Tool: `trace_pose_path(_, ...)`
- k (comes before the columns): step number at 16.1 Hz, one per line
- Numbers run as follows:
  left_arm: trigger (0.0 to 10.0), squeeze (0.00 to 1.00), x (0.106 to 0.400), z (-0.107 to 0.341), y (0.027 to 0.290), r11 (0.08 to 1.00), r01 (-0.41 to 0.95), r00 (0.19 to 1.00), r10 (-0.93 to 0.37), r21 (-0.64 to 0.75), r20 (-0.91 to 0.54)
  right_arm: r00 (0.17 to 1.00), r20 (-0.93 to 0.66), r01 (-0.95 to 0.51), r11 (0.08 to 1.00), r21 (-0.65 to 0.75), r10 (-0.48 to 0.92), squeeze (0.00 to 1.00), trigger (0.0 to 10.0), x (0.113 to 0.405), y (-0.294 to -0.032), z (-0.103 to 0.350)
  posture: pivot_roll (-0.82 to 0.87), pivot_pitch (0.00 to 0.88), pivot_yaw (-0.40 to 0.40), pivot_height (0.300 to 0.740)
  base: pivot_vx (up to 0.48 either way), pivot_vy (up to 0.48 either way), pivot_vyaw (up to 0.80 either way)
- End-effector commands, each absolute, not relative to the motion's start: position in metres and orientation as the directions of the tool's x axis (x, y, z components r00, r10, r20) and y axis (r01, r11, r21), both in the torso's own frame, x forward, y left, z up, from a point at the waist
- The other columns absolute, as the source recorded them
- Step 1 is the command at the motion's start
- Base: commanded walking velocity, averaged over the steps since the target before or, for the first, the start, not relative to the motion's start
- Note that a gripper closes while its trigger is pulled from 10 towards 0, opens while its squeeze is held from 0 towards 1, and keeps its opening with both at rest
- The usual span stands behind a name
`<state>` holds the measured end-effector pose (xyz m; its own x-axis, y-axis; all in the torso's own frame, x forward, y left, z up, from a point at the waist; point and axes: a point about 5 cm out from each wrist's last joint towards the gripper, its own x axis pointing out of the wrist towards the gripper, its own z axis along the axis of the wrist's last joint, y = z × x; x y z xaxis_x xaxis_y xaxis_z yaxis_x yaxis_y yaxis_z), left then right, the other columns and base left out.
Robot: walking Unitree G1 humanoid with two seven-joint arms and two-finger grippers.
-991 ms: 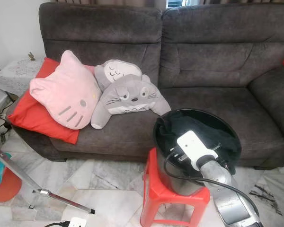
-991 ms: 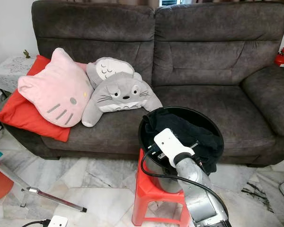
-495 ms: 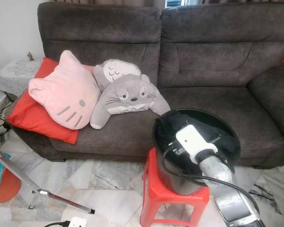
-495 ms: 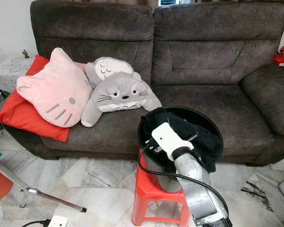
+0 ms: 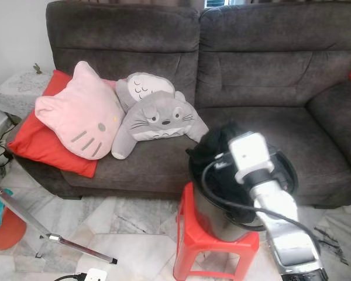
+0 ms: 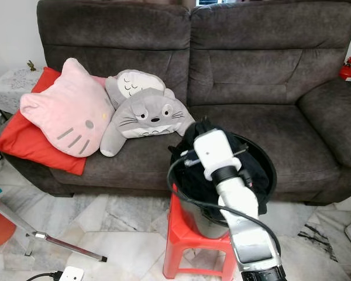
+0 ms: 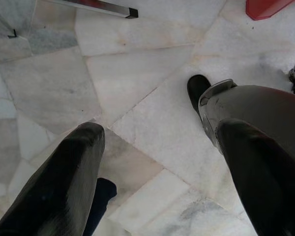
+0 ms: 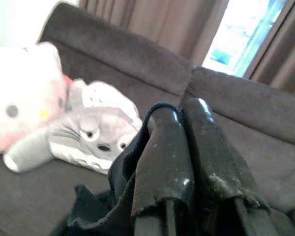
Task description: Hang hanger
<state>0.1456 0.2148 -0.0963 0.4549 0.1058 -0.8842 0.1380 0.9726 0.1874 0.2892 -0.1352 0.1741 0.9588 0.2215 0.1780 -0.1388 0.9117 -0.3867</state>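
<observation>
Right wrist view: the right gripper (image 8: 187,147), clamped on black cloth (image 8: 123,191), has risen from the bucket (image 6: 263,181).

head: down on sofa (image 5: 222,64) | left wrist: floor (image 7: 137,83) close | right wrist: sofa

Right gripper (image 8: 187,147) clamped, left gripper (image 7: 157,162) spread.

Home living rm: dark grey fabric sofa (image 5: 222,70) w/ pink cat cushion (image 5: 79,111) & grey plush toys (image 5: 158,114), marble-tile floor (image 5: 128,234), curtained window (image 8: 226,34) behind.
</observation>
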Motion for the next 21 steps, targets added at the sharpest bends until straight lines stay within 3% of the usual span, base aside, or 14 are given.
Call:
trace_pose_path(1, 10.0, 0.00, 0.144, -0.096, 0.217, 0.970, 0.142, 0.448, 0.117, 0.200, -0.887, 0.954, 0.200, -0.139, 0.920, -0.366, 0.223, 0.00, 0.0, 0.289, -0.139, 0.183, -0.17, 0.000, 0.026, 0.740, 0.000, 0.000, 0.00)
trace_pose_path(4, 10.0, 0.00, 0.144, -0.096, 0.218, 0.970, 0.141, 0.448, 0.118, 0.201, -0.886, 0.964, 0.157, -0.128, 0.892, -0.434, 0.214, 0.00, 0.0, 0.288, -0.164, 0.183, -0.18, 0.000, 0.030, 0.740, 0.000, 0.000, 0.00)
trace_pose_path(7, 10.0, 0.00, 0.144, -0.096, 0.218, 0.969, 0.141, 0.448, 0.119, 0.201, -0.886, 0.945, 0.181, -0.186, 0.904, -0.385, 0.271, 0.00, 0.0, 0.284, -0.174, 0.195, -0.18, 0.000, 0.029, 0.740, 0.000, 0.000, 0.00)
trace_pose_path(10, 10.0, 0.00, 0.145, -0.096, 0.218, 0.969, 0.139, 0.450, 0.122, 0.204, -0.885, 0.888, 0.189, -0.328, 0.865, -0.379, 0.420, 0.00, 0.0, 0.277, -0.164, 0.205, -0.18, 0.000, 0.031, 0.740, 0.000, 0.000, 0.00)
trace_pose_path(11, 10.0, 0.00, 0.145, -0.096, 0.218, 0.969, 0.138, 0.450, 0.123, 0.205, -0.884, 0.831, 0.153, -0.447, 0.805, -0.390, 0.535, 0.00, 0.0, 0.272, -0.150, 0.202, -0.18, 0.000, 0.032, 0.740, 0.000, 0.000, 0.00)
trace_pose_path(15, 10.0, 0.00, 0.145, -0.096, 0.218, 0.969, 0.134, 0.453, 0.124, 0.205, -0.883, 0.758, -0.014, -0.596, 0.685, -0.419, 0.652, 0.00, 0.0, 0.267, -0.140, 0.176, -0.17, 0.000, 0.031, 0.740, 0.000, 0.000, 0.00)
trace_pose_path(17, 10.0, 0.00, 0.145, -0.096, 0.218, 0.970, 0.133, 0.453, 0.125, 0.206, -0.883, 0.851, -0.122, -0.499, 0.714, -0.491, 0.511, 0.00, 0.0, 0.280, -0.164, 0.162, -0.17, 0.000, 0.031, 0.740, 0.000, 0.000, 0.00)
trace_pose_path(21, 10.0, 0.00, 0.145, -0.096, 0.218, 0.969, 0.135, 0.453, 0.125, 0.206, -0.883, 0.990, 0.030, -0.105, 0.872, -0.478, 0.136, 0.00, 0.0, 0.296, -0.213, 0.181, -0.18, 0.000, 0.034, 0.740, 0.000, 0.000, 0.00)
